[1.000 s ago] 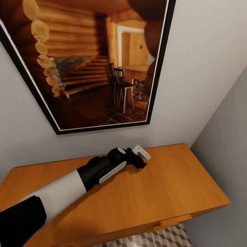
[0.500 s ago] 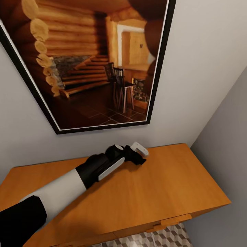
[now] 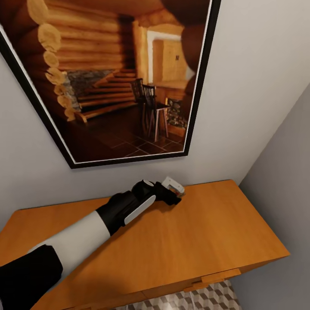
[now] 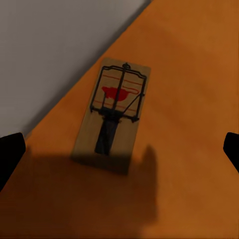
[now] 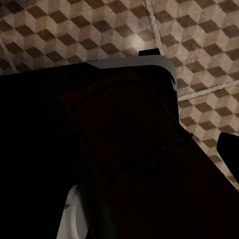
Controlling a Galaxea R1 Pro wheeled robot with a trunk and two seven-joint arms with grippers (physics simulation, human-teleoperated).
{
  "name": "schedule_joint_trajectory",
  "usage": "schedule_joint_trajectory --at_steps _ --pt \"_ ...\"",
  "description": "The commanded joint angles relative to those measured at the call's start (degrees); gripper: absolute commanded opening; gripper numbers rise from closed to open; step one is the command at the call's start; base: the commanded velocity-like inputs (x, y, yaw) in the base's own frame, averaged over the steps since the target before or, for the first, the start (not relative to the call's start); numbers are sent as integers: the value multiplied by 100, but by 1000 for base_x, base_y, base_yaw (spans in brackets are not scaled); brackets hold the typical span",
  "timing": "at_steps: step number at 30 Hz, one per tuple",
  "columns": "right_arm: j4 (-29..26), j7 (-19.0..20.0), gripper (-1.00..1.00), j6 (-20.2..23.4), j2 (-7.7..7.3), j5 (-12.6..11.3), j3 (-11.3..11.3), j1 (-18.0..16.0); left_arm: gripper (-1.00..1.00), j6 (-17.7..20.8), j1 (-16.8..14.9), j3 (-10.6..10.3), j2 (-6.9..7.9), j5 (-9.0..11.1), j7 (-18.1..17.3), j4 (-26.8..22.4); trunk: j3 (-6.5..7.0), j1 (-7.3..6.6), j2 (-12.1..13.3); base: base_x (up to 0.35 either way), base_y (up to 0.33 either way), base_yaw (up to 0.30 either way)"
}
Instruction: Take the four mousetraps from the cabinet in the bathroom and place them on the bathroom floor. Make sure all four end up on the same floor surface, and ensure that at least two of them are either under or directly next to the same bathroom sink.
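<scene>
Left wrist view shows one mousetrap (image 4: 113,114) flat on the cabinet (image 4: 189,74) top, mid-frame, by the wall. My left gripper (image 3: 172,189) is wide open around it, holding nothing.

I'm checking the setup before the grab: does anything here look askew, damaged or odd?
Nothing stands out. One mousetrap lies flat and intact on the cabinet top near the wall, between the open left tool's fingers. The picture on the wall looks slanted, likely just camera angle.
</scene>
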Motion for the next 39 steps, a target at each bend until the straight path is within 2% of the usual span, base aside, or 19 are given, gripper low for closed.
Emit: schedule_joint_trajectory --at_steps 1,9,14,18,29,39 --pt "11 26 -100 -26 0 -62 35 -6 100 19 -8 -7 -10 8 14 31 -10 3 -10 0 0 0" --pt "3 26 -100 -26 7 -62 35 -4 100 19 -10 -5 -181 -295 -3 208 -10 3 -10 0 0 0" --pt "2 26 -100 -26 9 -62 35 -8 100 19 -10 -5 -225 -373 -155 209 -10 3 -10 0 0 0" --pt "2 26 -100 -28 9 -62 35 -7 100 19 -10 -4 -236 -402 -208 207 -10 3 -10 0 0 0" --pt "2 26 -100 -31 9 -61 35 -4 100 19 -10 -5 -263 -653 -250 203 -10 3 -10 0 0 0" --pt "2 26 -100 -29 9 -61 35 -7 100 19 -10 -5 -257 -823 -598 195 -19 3 -10 0 0 0"
